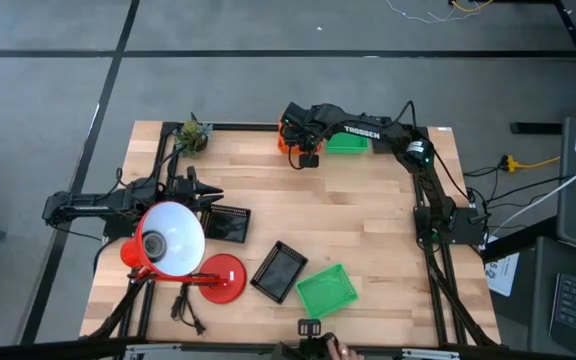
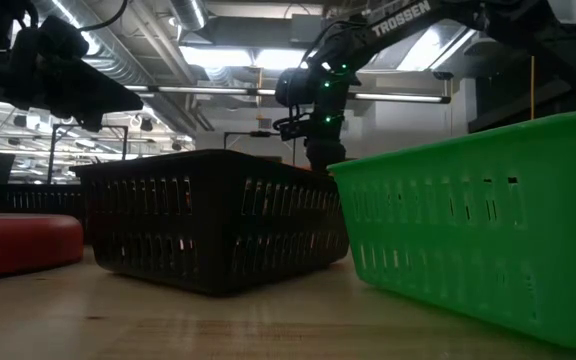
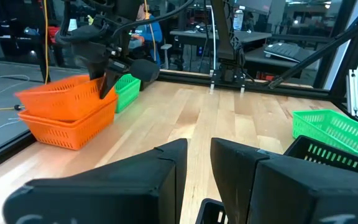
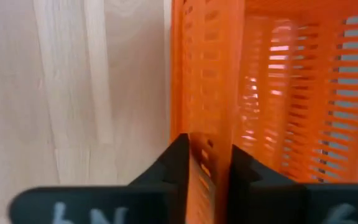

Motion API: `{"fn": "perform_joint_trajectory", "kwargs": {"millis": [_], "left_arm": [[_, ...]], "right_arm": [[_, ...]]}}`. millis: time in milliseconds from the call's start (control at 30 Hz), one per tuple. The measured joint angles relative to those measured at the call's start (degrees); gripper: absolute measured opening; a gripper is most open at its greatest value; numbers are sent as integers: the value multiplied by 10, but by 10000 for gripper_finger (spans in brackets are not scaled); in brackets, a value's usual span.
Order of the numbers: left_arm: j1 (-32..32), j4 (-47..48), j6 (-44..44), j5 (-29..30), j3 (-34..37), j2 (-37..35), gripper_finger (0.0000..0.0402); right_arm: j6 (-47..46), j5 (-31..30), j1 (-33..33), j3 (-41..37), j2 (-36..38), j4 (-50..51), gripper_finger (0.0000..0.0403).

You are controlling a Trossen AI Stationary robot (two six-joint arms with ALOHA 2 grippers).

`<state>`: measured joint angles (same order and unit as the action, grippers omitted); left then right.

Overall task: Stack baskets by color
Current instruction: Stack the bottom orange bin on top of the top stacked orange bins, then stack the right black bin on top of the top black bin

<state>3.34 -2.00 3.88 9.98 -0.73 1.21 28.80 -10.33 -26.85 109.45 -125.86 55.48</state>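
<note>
Two orange baskets [image 3: 67, 109] sit nested at the table's far edge, the upper one tilted inside the lower. My right gripper [image 4: 209, 165] stands over them [image 1: 303, 150], shut on the upper basket's wall. A green basket [image 1: 349, 142] lies just beyond, under the right arm. One black basket [image 1: 230, 223] rests flat in front of my left gripper [image 3: 199, 155], which waits at the table's left with its fingers shut to a narrow slit and nothing between them. A second black basket [image 1: 280, 270] and another green basket [image 1: 326, 290] lie near the front edge. My right gripper pinches one side wall of the upper orange basket at its rim [image 4: 209, 134], one finger [image 4: 176, 165] outside and one [image 4: 247, 171] inside. The fingers come steeply from above, pointing down. The basket sits tilted, its low end [image 3: 33, 99] nested in the orange basket beneath.
A red desk lamp with a white shade [image 1: 171, 238] and its round red base [image 1: 220, 277] stand at the front left over the left arm. A small plant [image 1: 193, 134] sits at the far left corner. Bare wood lies across the table's middle [image 1: 348, 215].
</note>
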Motion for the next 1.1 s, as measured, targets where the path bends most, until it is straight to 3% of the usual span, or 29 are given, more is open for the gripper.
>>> {"fn": "perform_joint_trajectory", "kwargs": {"millis": [233, 600, 733, 900, 967, 1100], "left_arm": [[0, 0, 0, 0, 0, 0, 64], [0, 0, 0, 0, 0, 0, 64], [0, 0, 0, 0, 0, 0, 64], [0, -1, 0, 0, 0, 0, 64], [0, -1, 2, 0, 0, 0, 64], [0, 5, 94, -2, -2, 5, 64]], "right_arm": [[0, -43, 0, 0, 0, -13, 115], [-20, -50, 48, 73, 0, 53, 118], [-106, -42, 77, 123, 0, 140, 118], [-287, 29, 114, 164, 1, 299, 118], [-316, 35, 131, 164, 1, 356, 118], [-307, 50, 161, 126, 21, 351, 116]]}}
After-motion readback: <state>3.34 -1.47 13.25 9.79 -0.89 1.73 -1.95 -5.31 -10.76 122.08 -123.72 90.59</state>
